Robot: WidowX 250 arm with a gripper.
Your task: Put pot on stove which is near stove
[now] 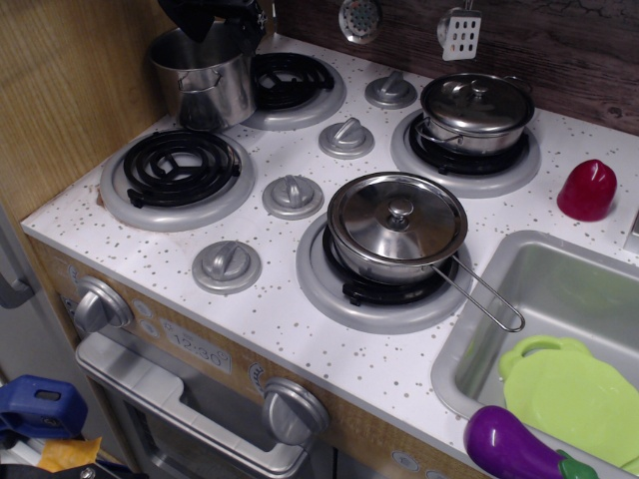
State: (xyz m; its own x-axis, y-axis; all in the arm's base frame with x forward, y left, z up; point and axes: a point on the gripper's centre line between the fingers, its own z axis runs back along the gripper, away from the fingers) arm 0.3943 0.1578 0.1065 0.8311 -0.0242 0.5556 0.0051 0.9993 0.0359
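Note:
The tall, lidless steel pot (207,82) stands upright at the back left of the stove top, on the left rim of the back-left coil burner (292,85). My black gripper (218,22) hangs right over the pot's open top at the frame's upper edge. Its top is cut off and its fingertips are dark, so its state does not show. The stove, a black spiral-coil burner (178,170) in a grey ring with a small brown chip (99,200) at its left rim, lies just in front of the pot and is bare.
A lidded shallow steel pot (475,110) sits on the back-right burner. A lidded long-handled saucepan (397,225) sits on the front-right burner. Grey knobs (292,195) stand between the burners. A red toy (587,190), a sink (519,299), a green plate (569,394) and an eggplant (509,449) are at right.

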